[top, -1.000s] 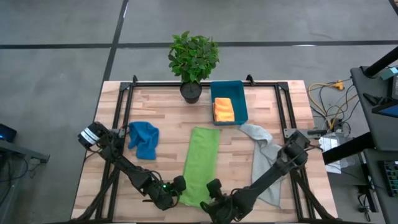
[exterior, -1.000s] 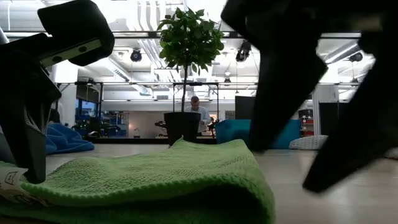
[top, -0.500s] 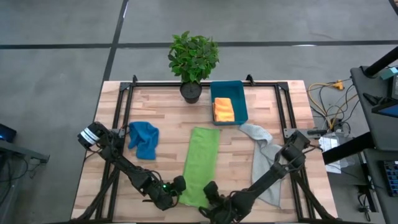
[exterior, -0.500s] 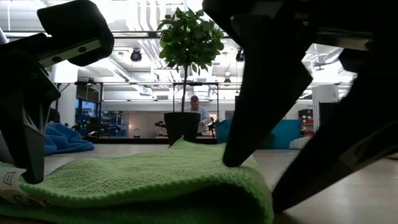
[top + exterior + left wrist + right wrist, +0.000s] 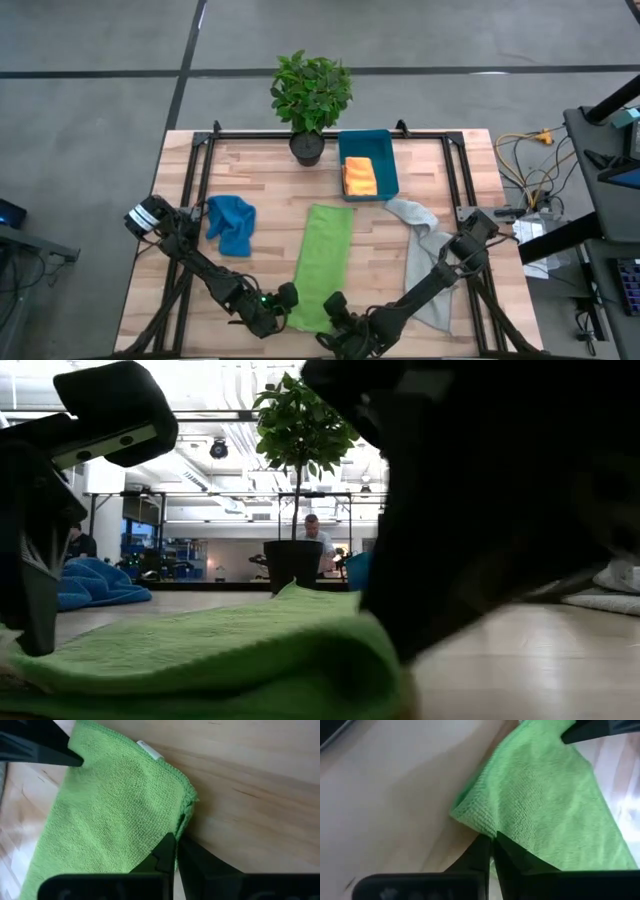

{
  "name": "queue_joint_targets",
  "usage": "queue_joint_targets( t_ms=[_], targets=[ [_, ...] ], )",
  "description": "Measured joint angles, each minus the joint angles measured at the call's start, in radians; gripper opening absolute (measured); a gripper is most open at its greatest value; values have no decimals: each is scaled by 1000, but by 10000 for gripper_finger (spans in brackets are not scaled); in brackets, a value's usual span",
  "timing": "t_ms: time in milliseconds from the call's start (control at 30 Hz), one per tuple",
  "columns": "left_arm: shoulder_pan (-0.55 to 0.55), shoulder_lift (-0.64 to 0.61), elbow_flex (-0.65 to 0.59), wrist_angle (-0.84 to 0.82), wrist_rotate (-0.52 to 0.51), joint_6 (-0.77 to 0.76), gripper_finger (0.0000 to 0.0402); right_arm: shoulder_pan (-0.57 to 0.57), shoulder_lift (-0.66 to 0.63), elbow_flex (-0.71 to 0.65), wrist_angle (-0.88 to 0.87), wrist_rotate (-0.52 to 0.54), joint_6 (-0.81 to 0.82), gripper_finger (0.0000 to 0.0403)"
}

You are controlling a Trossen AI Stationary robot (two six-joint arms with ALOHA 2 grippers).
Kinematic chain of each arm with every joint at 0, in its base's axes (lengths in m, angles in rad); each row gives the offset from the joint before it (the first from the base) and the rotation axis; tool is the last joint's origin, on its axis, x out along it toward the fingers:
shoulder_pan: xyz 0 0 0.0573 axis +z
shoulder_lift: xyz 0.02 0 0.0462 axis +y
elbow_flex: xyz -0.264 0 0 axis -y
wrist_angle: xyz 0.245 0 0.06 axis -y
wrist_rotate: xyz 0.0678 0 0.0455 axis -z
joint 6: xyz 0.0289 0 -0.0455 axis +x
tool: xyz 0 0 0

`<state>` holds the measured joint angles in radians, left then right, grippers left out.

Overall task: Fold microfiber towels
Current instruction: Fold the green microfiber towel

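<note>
High view, bottom centre: your right gripper [image 5: 335, 322] has just closed on the lime green towel [image 5: 325, 262] corner; left gripper [image 5: 283, 305] already pinches its corner, so lift.

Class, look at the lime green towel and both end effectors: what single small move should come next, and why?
Probably lift both near corners together and carry them toward the far edge. The left end effector and the right end effector are each shut on a near corner of the lime green towel, which lies flat and lengthwise on the table, so a half fold seems ready.
</note>
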<state>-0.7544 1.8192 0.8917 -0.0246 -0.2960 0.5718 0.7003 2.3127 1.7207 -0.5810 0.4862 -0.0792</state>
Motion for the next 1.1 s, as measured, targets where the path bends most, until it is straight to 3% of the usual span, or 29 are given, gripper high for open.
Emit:
queue_joint_targets(
  t_ms=[267, 433, 733, 1100],
  targets=[
    [9, -95, -6, -13, 38, -52, 0, -3, -15, 45, -18, 3, 98, 9],
    [29, -149, -3, -2, 129, -140, 0, -3, -58, 55, -17, -5, 195, 9],
    [46, -185, 2, 16, 334, -328, 0, -2, -129, 52, 20, -205, 342, 9],
    [100, -204, 0, 25, 422, -411, 0, -1, -137, 37, 42, -251, 437, 8]
  ],
)
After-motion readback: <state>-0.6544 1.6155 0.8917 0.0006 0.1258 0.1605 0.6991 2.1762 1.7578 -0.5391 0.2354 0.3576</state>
